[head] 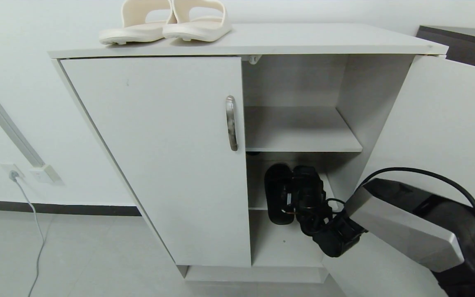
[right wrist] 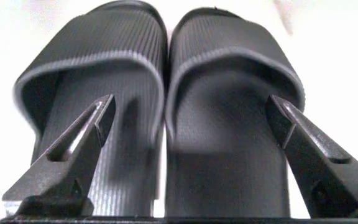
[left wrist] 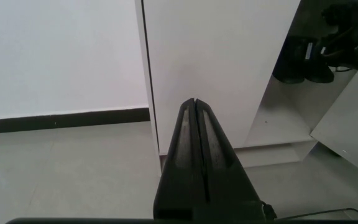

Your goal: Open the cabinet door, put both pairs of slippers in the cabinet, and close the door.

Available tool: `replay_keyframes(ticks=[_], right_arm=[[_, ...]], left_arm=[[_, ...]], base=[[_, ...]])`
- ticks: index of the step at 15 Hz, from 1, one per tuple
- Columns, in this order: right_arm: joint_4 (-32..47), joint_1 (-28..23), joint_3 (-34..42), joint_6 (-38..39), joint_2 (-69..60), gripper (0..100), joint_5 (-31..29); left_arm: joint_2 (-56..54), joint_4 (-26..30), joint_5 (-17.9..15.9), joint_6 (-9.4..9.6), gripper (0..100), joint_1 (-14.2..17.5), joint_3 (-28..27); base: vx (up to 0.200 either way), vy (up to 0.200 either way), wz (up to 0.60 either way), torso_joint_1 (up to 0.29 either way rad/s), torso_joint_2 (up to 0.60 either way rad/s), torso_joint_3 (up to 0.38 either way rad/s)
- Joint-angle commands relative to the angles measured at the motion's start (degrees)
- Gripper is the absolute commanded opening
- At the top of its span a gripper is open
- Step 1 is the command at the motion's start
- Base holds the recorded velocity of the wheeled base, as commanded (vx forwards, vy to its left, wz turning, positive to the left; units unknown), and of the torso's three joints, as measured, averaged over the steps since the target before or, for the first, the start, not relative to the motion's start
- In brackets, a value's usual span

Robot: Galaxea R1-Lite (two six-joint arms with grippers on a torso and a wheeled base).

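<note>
Head view: the white cabinet [head: 303,39] stands against the wall with its left door [head: 155,156] shut and its right door [head: 447,119] swung wide open toward 3 o'clock. A metal handle [head: 231,123] sits upright on the shut door's inner edge. On the cabinet top, at about 11 o'clock, the cream slippers [head: 167,22] lie side by side, touching each other. Inside the open half, the upper shelf [head: 299,128] is bare. At roughly 5 o'clock from the handle, the black slippers [head: 278,194] rest as a pair on the lower shelf [head: 256,185], their near ends hanging over its front edge above the cabinet floor [head: 278,243]. The right arm comes in from 4 o'clock, and the right gripper [head: 305,198] is at the black slippers. In the right wrist view, the black slippers [right wrist: 229,74] lie close together, and the right gripper [right wrist: 191,121] has its fingers [right wrist: 86,149] spread wide, one over each slipper, not pinching either. In the left wrist view, the left gripper [left wrist: 194,102] has its fingers pressed together with nothing between them, low over the floor [left wrist: 61,168] and facing the shut door. A wall socket [head: 12,173] with a cable [head: 35,231] sits at 8 o'clock.
</note>
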Motion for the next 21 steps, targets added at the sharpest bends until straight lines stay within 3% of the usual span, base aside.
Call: replay_keyframes(ticks=[1, 9, 21], right_arm=[[-3.45, 1.32, 9.19, -0.01, -7.10, 100, -0.05], [-15.41, 7.73, 35.91, 0.17, -21.60, 100, 0.22], [-15.49, 10.55, 37.05, 0.17, -22.40, 100, -0.14]], left_arm=[[0.07, -0.01, 0.01, -0.01, 0, 0.01, 0.01], [0.07, -0.01, 0.01, 0.08, 0, 0.01, 0.01], [0.07, -0.01, 0.01, 0.08, 0, 0.01, 0.01]], base=[[0.000, 0.000, 0.00, 0.000, 0.00, 0.000], [0.000, 0.000, 0.00, 0.000, 0.00, 0.000], [0.000, 0.000, 0.00, 0.000, 0.00, 0.000]])
